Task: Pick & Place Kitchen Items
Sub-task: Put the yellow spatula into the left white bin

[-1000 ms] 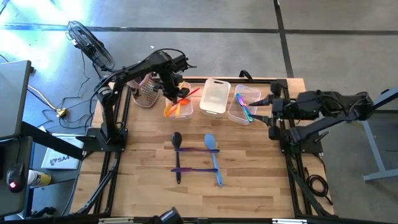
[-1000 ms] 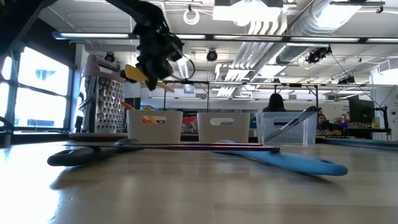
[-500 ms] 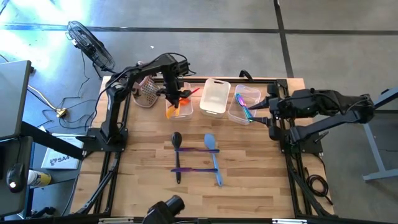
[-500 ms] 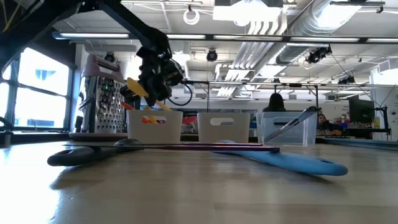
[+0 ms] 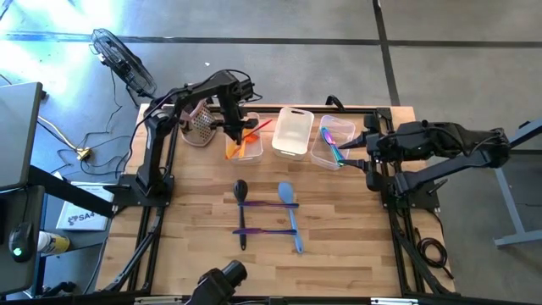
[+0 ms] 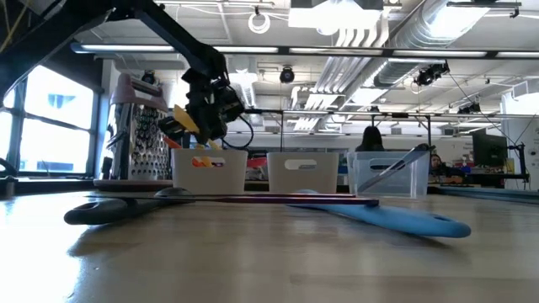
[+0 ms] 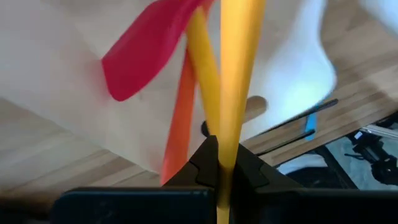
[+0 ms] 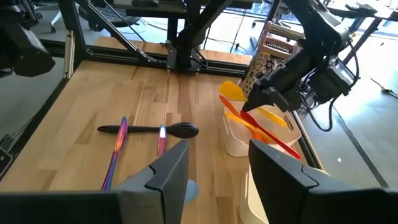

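Clamped shut on a yellow utensil [image 7: 231,93], the left gripper [image 5: 235,129] hangs over the leftmost bin [image 5: 252,151] at the wooden table's [image 5: 195,246] eleven o'clock, while the right gripper [image 8: 214,163], fingers parted and empty, waits at three o'clock.

The metal box grater [image 5: 200,124] sits just beside the first of three bins [image 5: 292,131]; a black fan [image 5: 121,58] stands on the floor beyond the grater.
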